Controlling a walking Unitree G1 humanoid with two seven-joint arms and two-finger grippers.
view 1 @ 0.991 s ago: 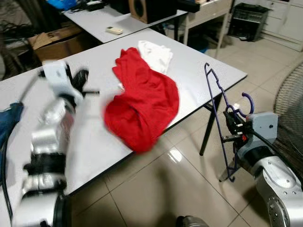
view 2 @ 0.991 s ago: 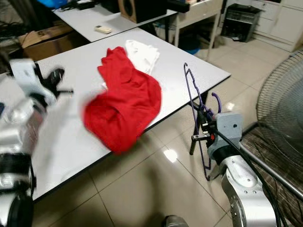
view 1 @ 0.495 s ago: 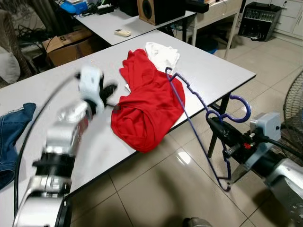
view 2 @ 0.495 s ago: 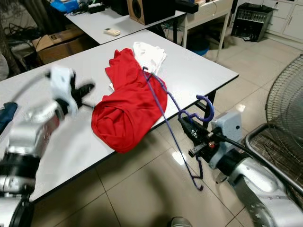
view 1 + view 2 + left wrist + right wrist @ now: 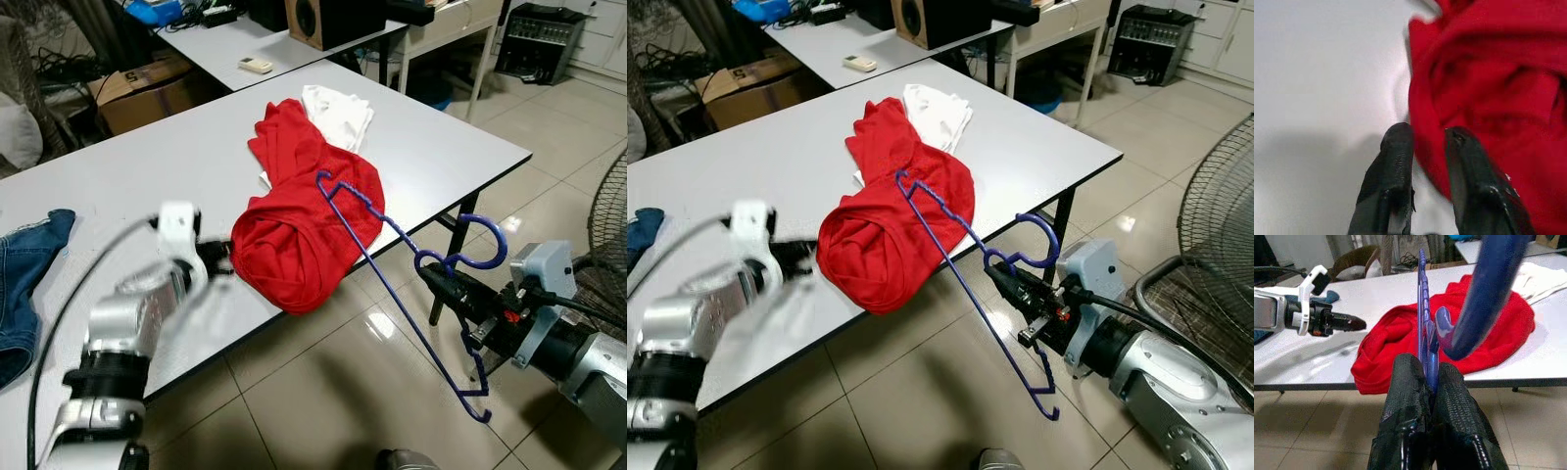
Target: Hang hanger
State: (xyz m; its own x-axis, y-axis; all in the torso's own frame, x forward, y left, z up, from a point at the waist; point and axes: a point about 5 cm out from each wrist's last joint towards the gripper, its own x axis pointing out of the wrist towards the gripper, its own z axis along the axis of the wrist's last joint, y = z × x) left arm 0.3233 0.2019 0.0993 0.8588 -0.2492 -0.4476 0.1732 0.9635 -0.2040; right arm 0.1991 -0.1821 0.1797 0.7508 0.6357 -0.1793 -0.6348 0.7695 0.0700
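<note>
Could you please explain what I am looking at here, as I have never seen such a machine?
It is a humanoid robot with two silver arms ending in black two-fingered grippers. Two pictures come from cameras in its head, two from its wrists. The right gripper is shut on a purple hanger, held beside a white table. The left gripper reaches low over the table to the edge of a red garment. A white garment and blue jeans also lie there.

The right end effector (image 5: 446,284) grips a purple hanger (image 5: 397,284) beside the red garment (image 5: 304,220) on the table (image 5: 127,166)
</note>
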